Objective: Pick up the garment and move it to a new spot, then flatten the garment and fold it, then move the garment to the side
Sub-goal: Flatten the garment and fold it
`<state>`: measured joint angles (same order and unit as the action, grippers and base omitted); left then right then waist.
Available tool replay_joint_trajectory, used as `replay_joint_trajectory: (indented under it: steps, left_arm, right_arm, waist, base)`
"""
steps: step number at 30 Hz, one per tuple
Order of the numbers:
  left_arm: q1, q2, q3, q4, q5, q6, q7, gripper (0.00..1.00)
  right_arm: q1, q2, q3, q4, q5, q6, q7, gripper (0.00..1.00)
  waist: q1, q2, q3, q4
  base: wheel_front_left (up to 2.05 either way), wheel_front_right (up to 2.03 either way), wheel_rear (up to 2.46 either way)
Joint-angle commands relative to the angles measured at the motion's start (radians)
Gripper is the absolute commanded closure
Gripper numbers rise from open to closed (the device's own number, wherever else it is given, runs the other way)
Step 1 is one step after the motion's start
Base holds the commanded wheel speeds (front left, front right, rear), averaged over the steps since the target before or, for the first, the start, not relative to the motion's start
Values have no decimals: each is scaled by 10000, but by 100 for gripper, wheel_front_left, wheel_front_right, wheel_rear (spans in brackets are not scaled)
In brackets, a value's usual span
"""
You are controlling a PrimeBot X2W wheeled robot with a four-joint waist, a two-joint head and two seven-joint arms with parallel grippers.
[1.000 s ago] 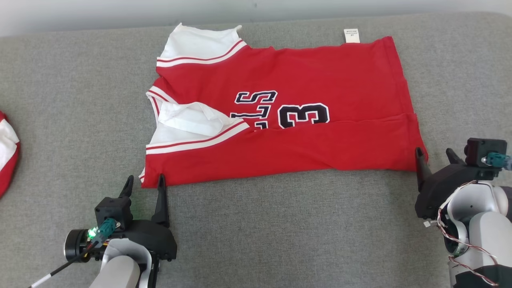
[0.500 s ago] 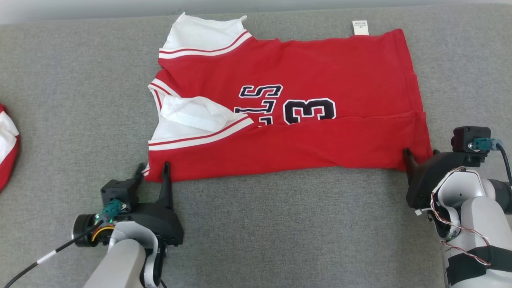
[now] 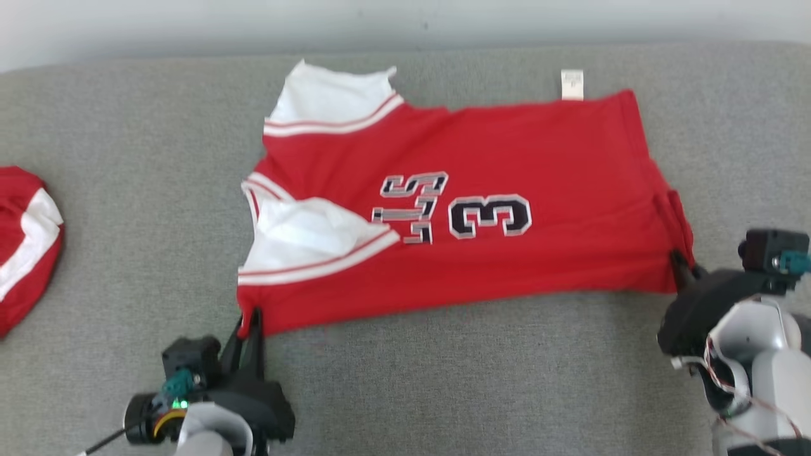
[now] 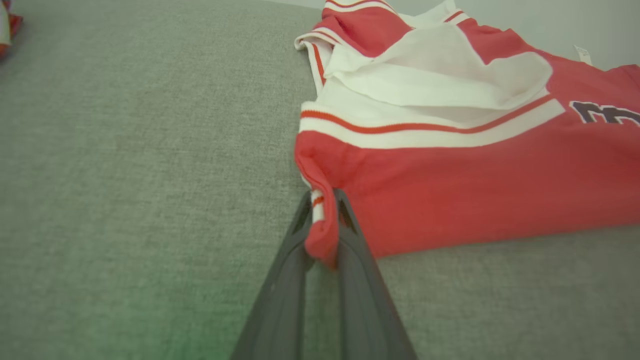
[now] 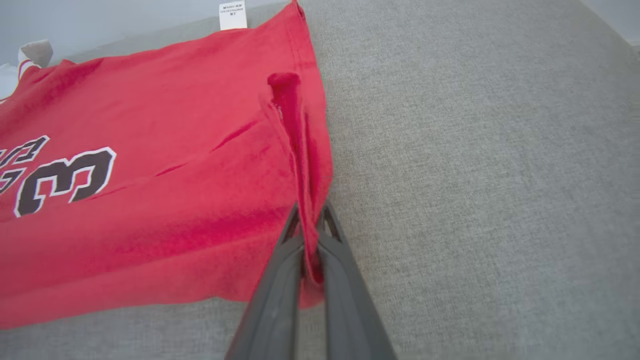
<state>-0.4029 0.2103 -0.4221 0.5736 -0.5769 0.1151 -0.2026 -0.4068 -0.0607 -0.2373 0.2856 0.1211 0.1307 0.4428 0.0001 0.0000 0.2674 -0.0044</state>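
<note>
Status, as judged: red-and-white sleeveless jersey [image 3: 481, 266] spread sideways on grey woven padded surface [image 3: 443, 380], near side still doubled over, not yet flat. Left claw [image 3: 249, 320] clamped shut on near shoulder corner; right claw [image 3: 679, 259] clamped shut on near hem corner. Remaining, likely: flatten, fold, then shift aside. Nearby: white label [image 3: 571, 84] at far hem; second red-and-white cloth [image 3: 25, 234] at left edge, well apart. Obstructions: none seen.

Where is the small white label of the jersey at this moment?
In the head view, the white label sticks out from the far edge of the red jersey, near its right corner, lying on the grey surface.
</note>
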Motion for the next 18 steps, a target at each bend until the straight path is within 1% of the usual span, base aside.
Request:
replay_joint_trajectory:
  steps: [1,3,6,8,10,12,18]
  left_arm:
    - [463,128,46,-142,-76,134,-94,100]
    - [907,179,6,-550,-48,241,-182,100]
    - [1377,275,-26,-970,19,388,-246,100]
    - [1724,357,-44,-1258,66,516,-247,100]
    - [2112,437,-4,-1559,-14,695,-109,100]
    - [2497,570,68,-1839,-167,758,6,100]
    - [3441,837,206,-2434,-445,998,265,100]
  right_arm:
    - [461,-5,-91,-328,107,-12,119,100]
    - [1178,31,-229,-983,330,-13,319,100]
    - [1949,67,-353,-1575,530,-13,533,100]
    - [2430,78,-371,-1815,880,-13,542,100]
    - [2854,80,-334,-1942,1280,-14,507,100]
    - [3208,79,-312,-1961,1555,-14,397,100]
    - [3785,65,-360,-1649,1630,-19,208,100]
  waist:
    - [-1,0,-358,59]
    - [-1,0,-597,95]
    - [-1,0,-750,95]
    - [-1,0,-826,79]
    - [-1,0,-883,41]
    - [-1,0,-919,-13]
    - [-1,0,-973,-84]
  base:
    - [0,0,0]
    - [0,0,0]
    - [0,0,0]
    - [0,0,0]
    - [0,0,0]
    - [0,0,0]
    - [0,0,0]
